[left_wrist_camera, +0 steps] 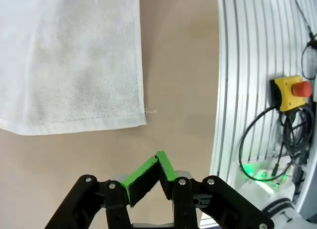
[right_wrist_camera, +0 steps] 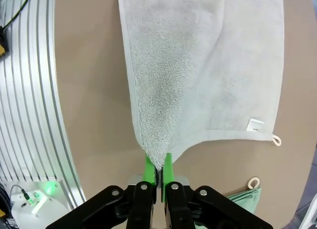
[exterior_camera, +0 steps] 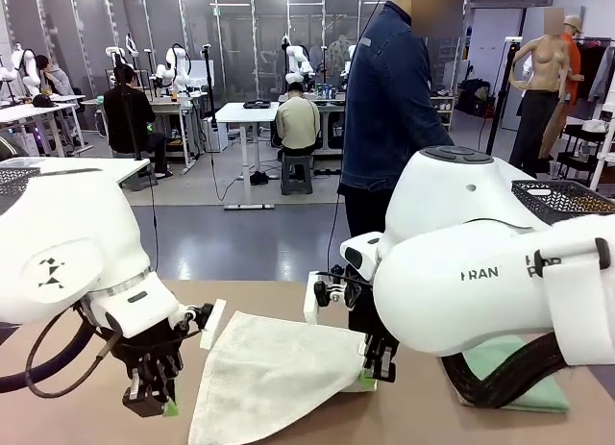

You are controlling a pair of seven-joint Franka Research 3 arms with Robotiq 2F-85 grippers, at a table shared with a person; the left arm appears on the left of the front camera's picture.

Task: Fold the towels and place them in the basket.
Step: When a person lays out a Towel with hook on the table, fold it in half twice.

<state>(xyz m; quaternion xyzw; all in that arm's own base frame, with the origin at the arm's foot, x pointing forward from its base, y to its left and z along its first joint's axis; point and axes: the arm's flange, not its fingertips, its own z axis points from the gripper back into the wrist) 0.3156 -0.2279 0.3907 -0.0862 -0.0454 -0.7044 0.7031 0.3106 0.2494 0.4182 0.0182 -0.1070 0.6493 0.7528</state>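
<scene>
Nearest on the left, the left gripper (exterior_camera: 154, 399) hangs just over the table (exterior_camera: 279, 296), its green pads pressed together with nothing between them, near the cream towel (exterior_camera: 269, 368) but apart from it. To its right, the right gripper (right_wrist_camera: 157, 164) is clamped on a corner of that towel and lifts the corner slightly, while the rest lies spread flat on the table between the two grippers. A white loop (right_wrist_camera: 276, 140) sticks out at another of its corners. Under the right arm lies the green towel (exterior_camera: 514, 363), flat on the table, close to the cream one without touching it. Farther back on the right, behind the right arm, stands the basket (exterior_camera: 567, 203). Its dark mesh rim shows, but what it holds cannot be made out. Neither towel is in it. A patch of similar dark mesh (exterior_camera: 14, 181) shows at the far left edge, and whether it is a second basket cannot be told. By count: two towels, one cream and one green; two grippers; one sure basket. Across the table stands one person (exterior_camera: 389, 109).
</scene>
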